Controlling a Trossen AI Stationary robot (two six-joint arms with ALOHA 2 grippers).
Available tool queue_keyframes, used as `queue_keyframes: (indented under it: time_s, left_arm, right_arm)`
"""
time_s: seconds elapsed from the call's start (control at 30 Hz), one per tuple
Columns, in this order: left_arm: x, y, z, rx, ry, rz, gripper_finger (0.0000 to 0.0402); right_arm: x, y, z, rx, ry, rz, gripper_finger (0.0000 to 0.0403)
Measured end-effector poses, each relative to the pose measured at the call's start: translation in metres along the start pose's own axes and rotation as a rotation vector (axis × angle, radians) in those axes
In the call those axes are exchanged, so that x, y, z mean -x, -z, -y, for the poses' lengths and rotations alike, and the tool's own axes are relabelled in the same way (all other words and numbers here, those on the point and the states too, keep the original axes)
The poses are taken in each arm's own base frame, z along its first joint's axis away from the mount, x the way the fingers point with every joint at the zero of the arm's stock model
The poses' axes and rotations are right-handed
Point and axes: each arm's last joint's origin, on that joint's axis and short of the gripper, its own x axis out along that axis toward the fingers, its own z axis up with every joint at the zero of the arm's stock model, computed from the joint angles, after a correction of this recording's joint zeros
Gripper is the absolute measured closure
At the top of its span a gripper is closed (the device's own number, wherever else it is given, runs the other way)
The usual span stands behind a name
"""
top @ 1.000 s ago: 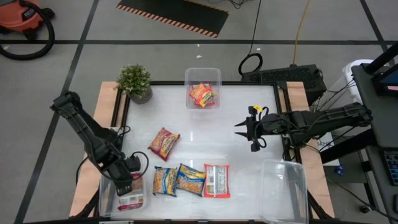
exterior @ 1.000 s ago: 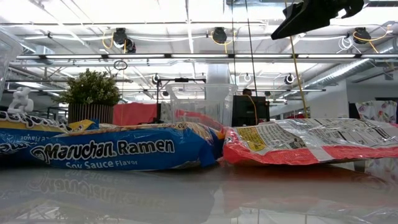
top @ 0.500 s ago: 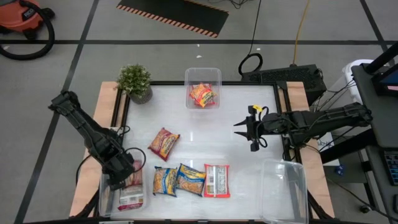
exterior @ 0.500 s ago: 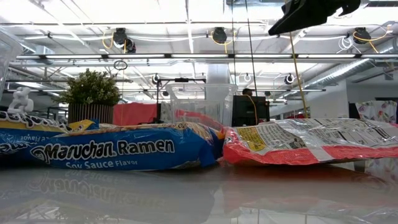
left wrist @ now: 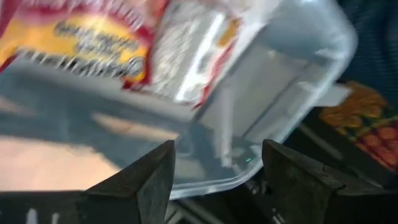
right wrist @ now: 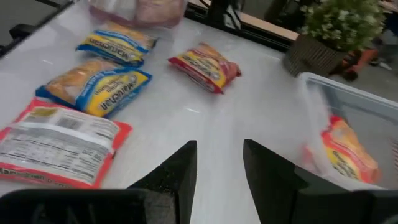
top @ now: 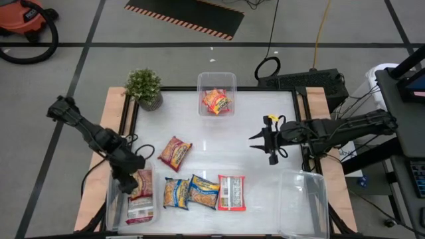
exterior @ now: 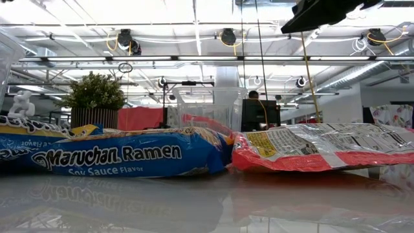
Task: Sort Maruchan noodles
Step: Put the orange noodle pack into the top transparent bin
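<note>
Blue (exterior: 123,154) & red ramen pkts (exterior: 323,147) side-by-side

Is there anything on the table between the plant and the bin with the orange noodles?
No. The high view shows only bare table between the plant and that bin.

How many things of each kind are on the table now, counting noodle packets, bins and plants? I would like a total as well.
Flat crinkly plastic noodle packets: 8
Clear plastic rectangular bins: 3
Small green potted plant: 1
Total: 12
</note>
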Motion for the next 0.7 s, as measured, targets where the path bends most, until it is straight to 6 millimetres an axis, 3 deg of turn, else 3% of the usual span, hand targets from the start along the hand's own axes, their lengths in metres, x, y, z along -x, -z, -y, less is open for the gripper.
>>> queue_keyframes:
  time_s: [0.17, 0.33, 0.53, 0.7]
  left_arm:
    - [0.014, -0.010, 0.017, -0.149, 0.218, 0.212, 0.0158]
    - [0.027, -0.020, 0.037, -0.347, 0.378, 0.477, 0.0158]
    - [0.028, -0.047, 0.044, -0.499, 0.205, 0.842, 0.0158]
    - [0.018, -0.079, 0.055, -0.574, 0.044, 1.022, 0.0158]
  right_arm:
    - [-0.008, 0.009, -0.008, -0.003, -0.023, 0.003, 0.0279]
    - [-0.021, 0.027, -0.029, -0.031, -0.091, -0.044, 0.0279]
    - [-0.047, 0.039, -0.062, -0.074, -0.186, -0.119, 0.0279]
    - [-0.068, 0.054, -0.085, -0.054, -0.257, -0.237, 0.0279]
